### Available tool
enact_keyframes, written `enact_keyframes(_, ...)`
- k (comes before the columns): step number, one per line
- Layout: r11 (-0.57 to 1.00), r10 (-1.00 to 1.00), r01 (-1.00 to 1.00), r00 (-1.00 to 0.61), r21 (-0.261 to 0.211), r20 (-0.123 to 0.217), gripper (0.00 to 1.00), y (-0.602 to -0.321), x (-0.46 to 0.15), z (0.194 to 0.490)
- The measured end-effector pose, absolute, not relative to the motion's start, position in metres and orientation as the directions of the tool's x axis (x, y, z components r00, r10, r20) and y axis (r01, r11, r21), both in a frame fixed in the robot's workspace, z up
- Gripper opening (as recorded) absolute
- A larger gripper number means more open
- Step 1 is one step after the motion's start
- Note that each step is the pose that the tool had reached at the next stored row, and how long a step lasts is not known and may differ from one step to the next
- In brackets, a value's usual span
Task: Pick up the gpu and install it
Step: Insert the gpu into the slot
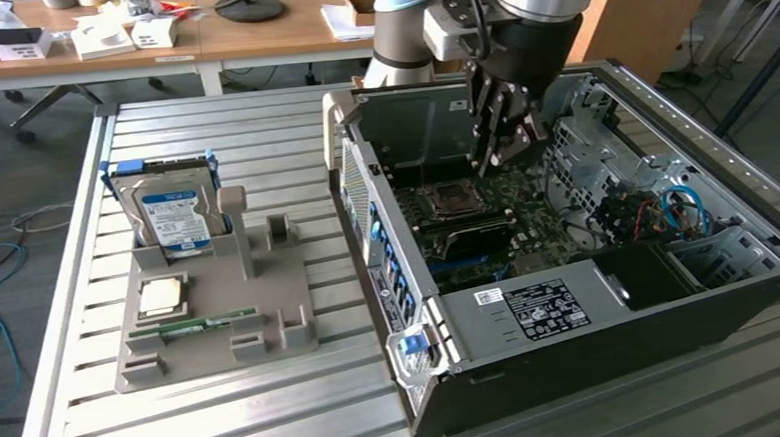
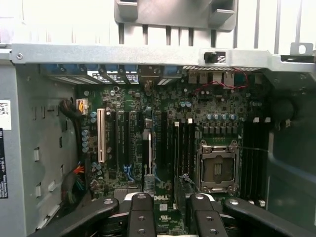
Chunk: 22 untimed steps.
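Gpu (image 2: 164, 217): judged light, stiff, fragile, best held by its edge; tool (image 1: 509, 137) empty and part open above motherboard (image 1: 497, 218).

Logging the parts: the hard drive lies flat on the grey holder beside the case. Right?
Not quite. The exterior view shows the hard drive standing upright in the grey holder beside the case, not lying flat.

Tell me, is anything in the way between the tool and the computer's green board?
No. The tool is empty over the motherboard inside the open case. Nothing visible lies between the tool and the long slots.
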State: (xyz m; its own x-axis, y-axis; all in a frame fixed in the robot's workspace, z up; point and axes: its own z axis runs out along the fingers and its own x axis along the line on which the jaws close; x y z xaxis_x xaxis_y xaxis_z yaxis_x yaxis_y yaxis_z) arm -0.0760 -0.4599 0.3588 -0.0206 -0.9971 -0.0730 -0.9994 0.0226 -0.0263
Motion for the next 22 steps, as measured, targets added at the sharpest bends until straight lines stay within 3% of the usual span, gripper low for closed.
enact_keyframes(15,0.022,-0.997,-0.999,-0.021,-0.025,-0.073,0.33,-0.4599,-0.0758,0.3506)
enact_keyframes(22,0.026,-0.997,-1.0,-0.025,-0.003,-0.072,0.33,-0.4599,-0.072,0.3504)
